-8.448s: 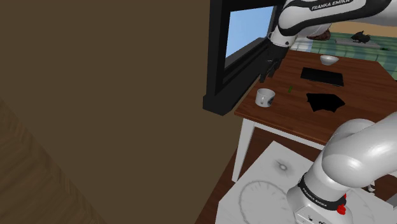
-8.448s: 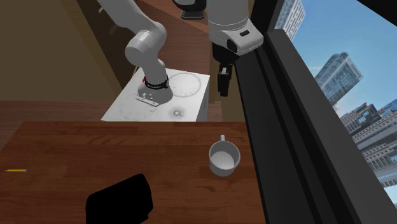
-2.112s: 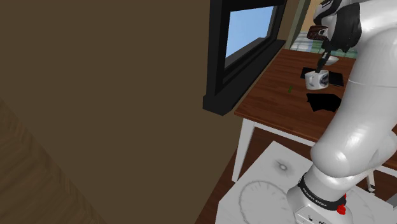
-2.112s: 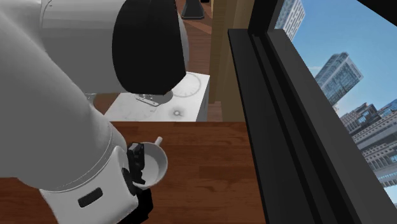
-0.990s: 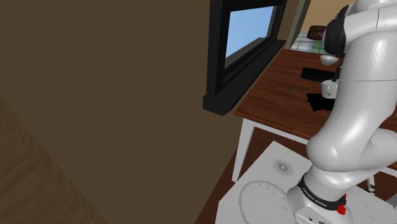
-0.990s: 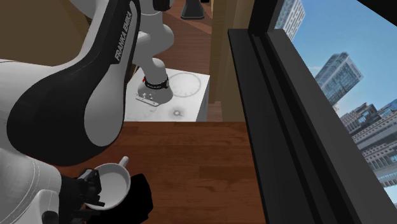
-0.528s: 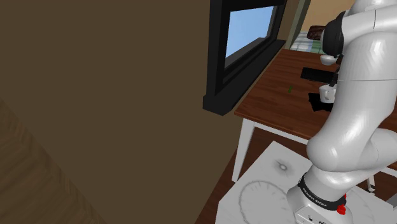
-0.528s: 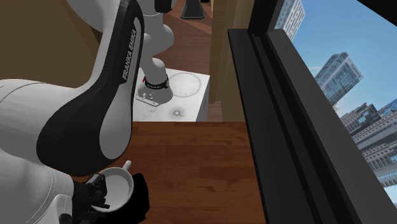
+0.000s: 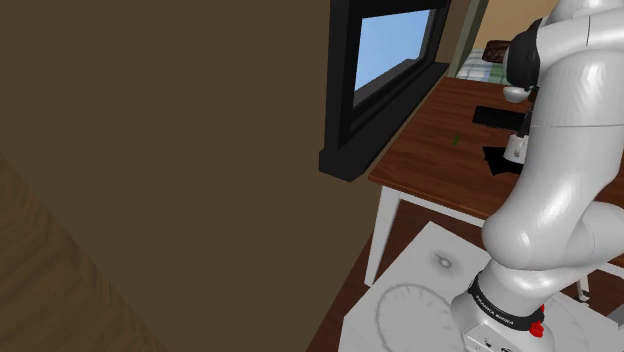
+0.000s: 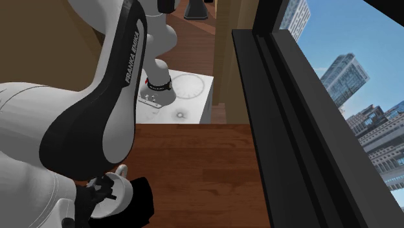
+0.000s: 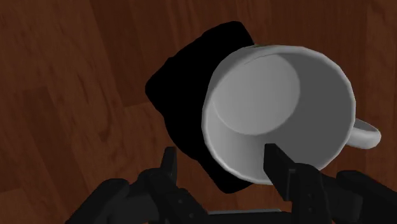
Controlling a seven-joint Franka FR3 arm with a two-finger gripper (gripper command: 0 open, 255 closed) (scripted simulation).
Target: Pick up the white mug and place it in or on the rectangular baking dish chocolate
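The gripper's open fingers straddle the near wall of the white mug [image 11: 273, 102], one finger inside and one outside. The step in hand looks like placing: the mug has been let go onto the black baking dish [image 11: 181, 83], which peeks out at its three o'clock in the second exterior view. Next it likely calls for backing away from the mug. The arm [image 9: 560, 150] folds high, with its wrist pointing down over the table [image 9: 440, 150] at the shoulder view's two o'clock.

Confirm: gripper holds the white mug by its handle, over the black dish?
No, the mug has been let go. In the wrist view the gripper's fingers are open around the white mug's rim, and the handle juts out free. It is over the black dish.
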